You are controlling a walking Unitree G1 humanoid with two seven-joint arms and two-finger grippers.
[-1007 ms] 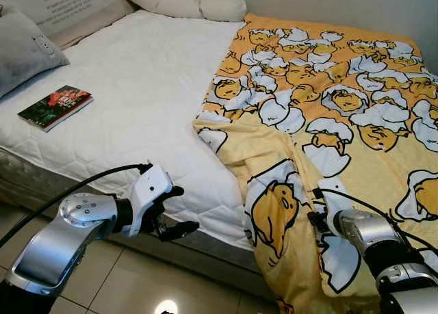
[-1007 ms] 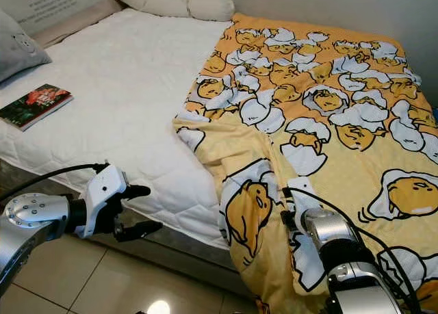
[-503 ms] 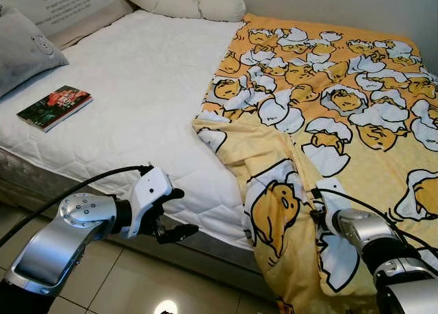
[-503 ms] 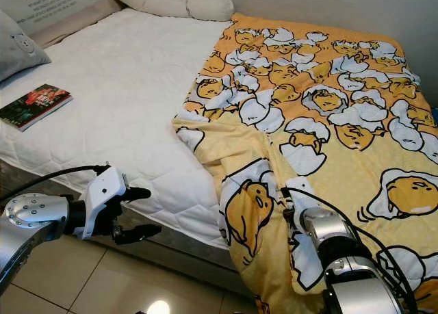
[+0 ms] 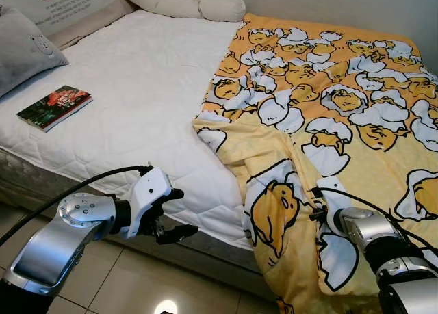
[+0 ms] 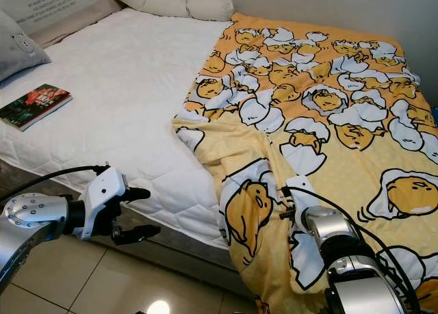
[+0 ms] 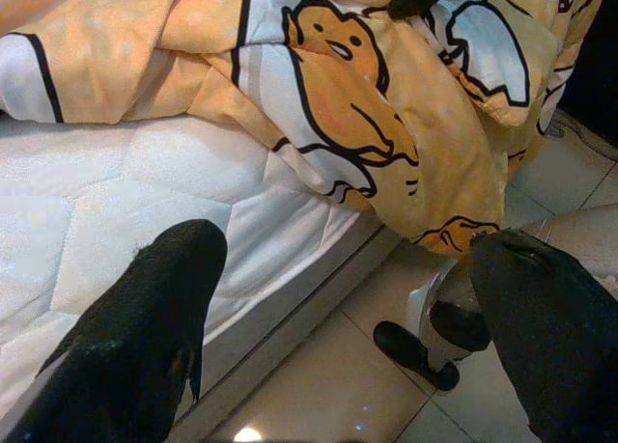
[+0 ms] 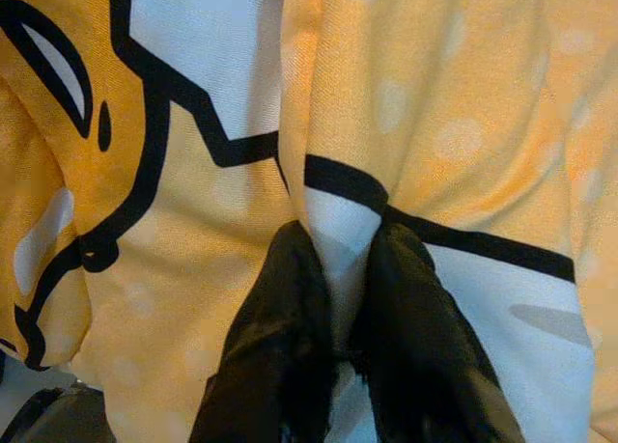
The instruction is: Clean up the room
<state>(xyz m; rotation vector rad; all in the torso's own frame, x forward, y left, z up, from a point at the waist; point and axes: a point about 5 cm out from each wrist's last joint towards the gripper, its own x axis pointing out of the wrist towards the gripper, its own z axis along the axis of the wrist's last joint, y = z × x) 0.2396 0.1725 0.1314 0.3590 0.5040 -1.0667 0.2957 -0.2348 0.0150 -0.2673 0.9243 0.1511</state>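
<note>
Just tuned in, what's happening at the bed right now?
The right gripper is pinched shut on a fold of the yellow blanket, where it droops over the near edge of the mattress. The blanket covers just the right half of the bed and is bunched at its inner edge. The left gripper hangs open by the mattress edge, holding nothing. A book lies on the bare side.

The blanket (image 5: 328,115) on the right is soft matt cloth, creased and printed. The mattress (image 5: 137,102) is white quilted fabric, stitched into a raised pattern. The book (image 5: 55,107) on the far left has a glossy paper cover. The floor (image 5: 137,286) is smooth, shiny tile. Both arms are brushed silver metal. The left hand (image 5: 172,213) has matt black fingers (image 7: 135,346) and a white plastic housing.
</note>
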